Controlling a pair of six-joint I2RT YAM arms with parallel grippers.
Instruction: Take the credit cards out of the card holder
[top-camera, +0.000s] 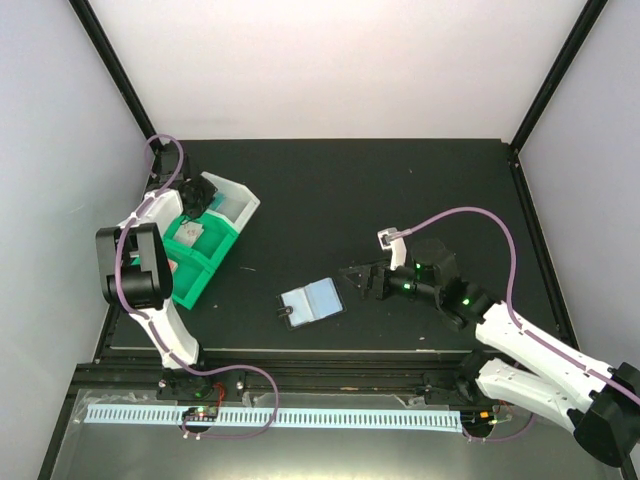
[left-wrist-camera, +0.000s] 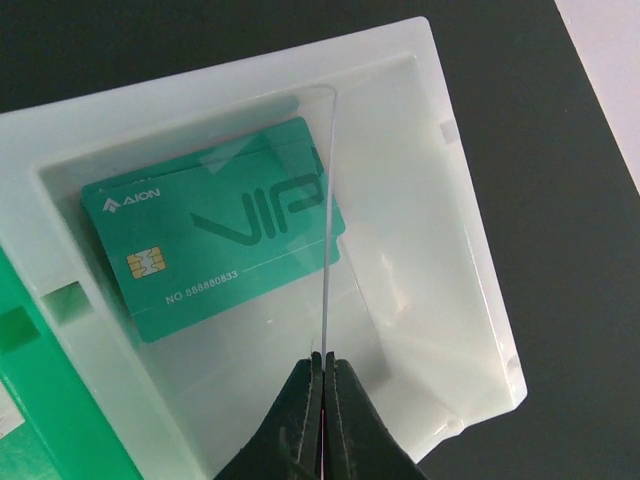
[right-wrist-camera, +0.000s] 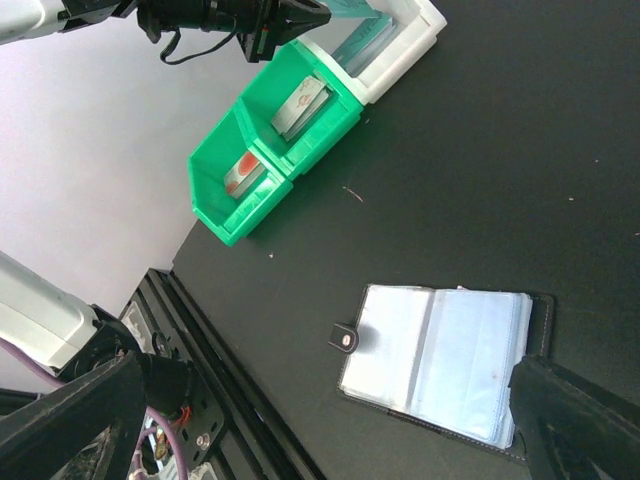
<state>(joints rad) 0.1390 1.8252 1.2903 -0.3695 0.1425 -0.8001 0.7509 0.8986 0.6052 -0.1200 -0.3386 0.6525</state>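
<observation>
1. Left wrist view shows only the black tips of my left pincer (left-wrist-camera: 322, 368), clamped together on a thin pale card (left-wrist-camera: 327, 220). The card stands edge-on, so I cannot read its face
2. Right wrist view cuts off my right pincer (right-wrist-camera: 325, 372) at the lower corners; its fingers are spread wide and hold nothing
3. A glossy teal card (left-wrist-camera: 215, 235) with a gold chip lies flat in the translucent white bin (left-wrist-camera: 455, 300), beneath the clamped card
4. The card holder (right-wrist-camera: 440, 360) lies open on the black table (top-camera: 400, 190), clear blue-grey pockets up, just ahead of my right pincer
5. The green bin (right-wrist-camera: 255, 212) holds a red-marked card (right-wrist-camera: 243, 172) and another pale one (right-wrist-camera: 300, 105), both small and blurry
</observation>
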